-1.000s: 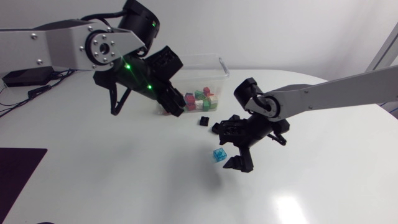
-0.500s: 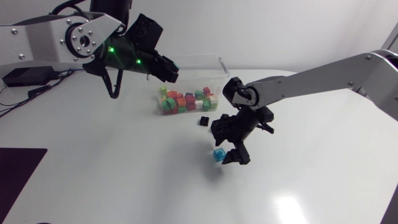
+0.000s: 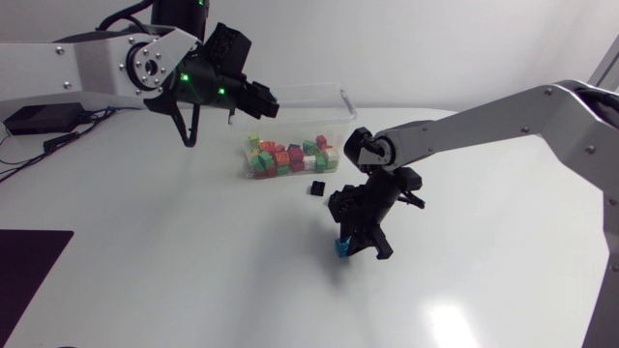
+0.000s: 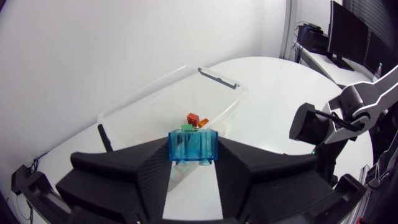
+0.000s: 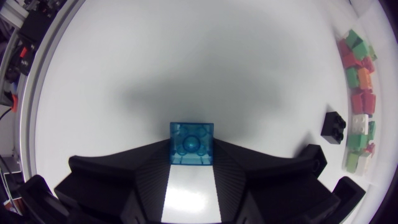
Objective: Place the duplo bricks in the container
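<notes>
Clear container (image 3: pixel 329 104) upper centre w/ red/green/white bricks (image 3: pixel 290 157); black brick (image 3: pixel 316 188) just below; blue brick (image 3: pixel 340 248) mid-frame in R gripper (image 5: pixel 191 163); 2nd blue brick (image 4: pixel 193 147) in L gripper (image 4: pixel 193 167).

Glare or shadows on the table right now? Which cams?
Head view: glare patch on the table, away from the right gripper. Right wrist view: broad soft shadow on the table around the blue brick. Left wrist view: table evenly lit; left gripper holds the other blue brick.

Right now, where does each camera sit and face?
Head: above the table, looking down; left arm and right arm show.
Left wrist: left arm, facing the clear container; left gripper grips a translucent blue brick.
Right wrist: right arm, facing the table; right gripper grips a second blue brick.
Shared: black brick, head and right wrist.
</notes>
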Controlling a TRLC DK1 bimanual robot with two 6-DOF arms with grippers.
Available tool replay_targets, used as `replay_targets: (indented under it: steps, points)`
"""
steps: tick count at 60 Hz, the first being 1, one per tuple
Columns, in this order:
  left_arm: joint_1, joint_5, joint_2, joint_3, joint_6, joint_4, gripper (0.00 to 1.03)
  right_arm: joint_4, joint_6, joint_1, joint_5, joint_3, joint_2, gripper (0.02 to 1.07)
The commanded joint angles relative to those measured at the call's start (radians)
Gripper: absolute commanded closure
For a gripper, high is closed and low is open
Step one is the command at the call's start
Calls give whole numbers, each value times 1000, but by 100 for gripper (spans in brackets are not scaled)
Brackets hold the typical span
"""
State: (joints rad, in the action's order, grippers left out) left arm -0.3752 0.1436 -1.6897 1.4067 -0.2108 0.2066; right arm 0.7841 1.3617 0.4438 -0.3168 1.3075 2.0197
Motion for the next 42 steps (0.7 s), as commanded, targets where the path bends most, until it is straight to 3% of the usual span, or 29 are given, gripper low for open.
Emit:
replay_targets:
  steps: [1, 8, 17, 38, 42]
  points:
    - [12, -10, -45, 61, 31, -15, 80, 37, 2, -19, -21, 13, -36, 85]
    - [15, -16, -94, 144, 42, 14, 80, 90, -16, -47, -65, 27, -99, 85]
    - [29, -15, -199, 324, 57, 126, 79, 133, -55, -60, -117, 29, -191, 85]
    - [59, -16, -370, 543, 56, 191, 78, 147, -176, -24, -189, 45, -334, 85]
    - [64, -19, -404, 581, 57, 208, 71, 144, -213, -20, -202, 67, -343, 85]
